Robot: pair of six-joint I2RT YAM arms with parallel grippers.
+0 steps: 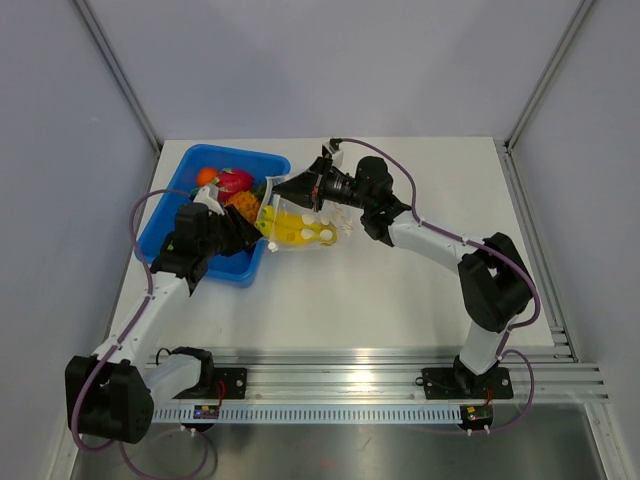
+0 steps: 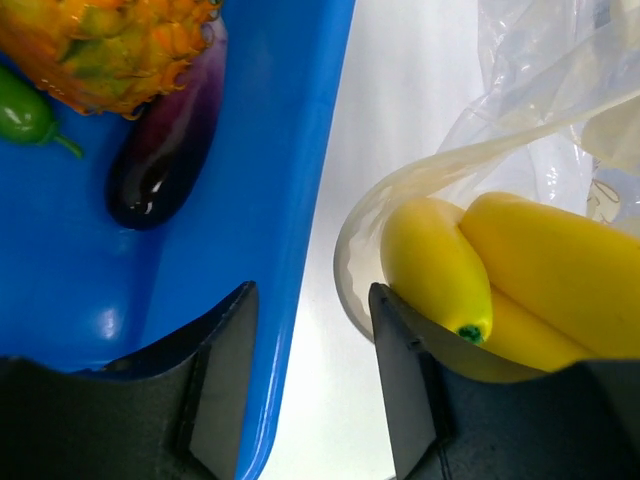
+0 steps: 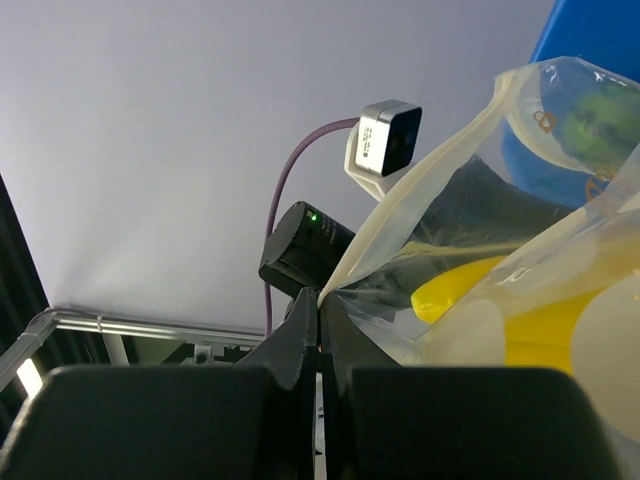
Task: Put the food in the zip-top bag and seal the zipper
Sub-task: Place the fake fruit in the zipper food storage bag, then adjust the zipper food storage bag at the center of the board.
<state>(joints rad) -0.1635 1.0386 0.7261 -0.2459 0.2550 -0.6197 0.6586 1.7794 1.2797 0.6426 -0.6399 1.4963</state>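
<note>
The clear crinkly zip-top bag (image 1: 300, 228) sat on the surface (image 1: 400, 300) beside the blue plastic bin (image 1: 160, 225), yellow toy bananas (image 2: 500, 270) inside. Right fingers (image 3: 300, 340) pinched its limp, slippery rim, probably the zipper strip (image 3: 410, 215); left fingers (image 2: 225, 370) stood spread.

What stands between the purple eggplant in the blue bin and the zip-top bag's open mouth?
The side wall of the blue bin separates the eggplant from the zip-top bag; yellow pieces lie in its mouth.
</note>
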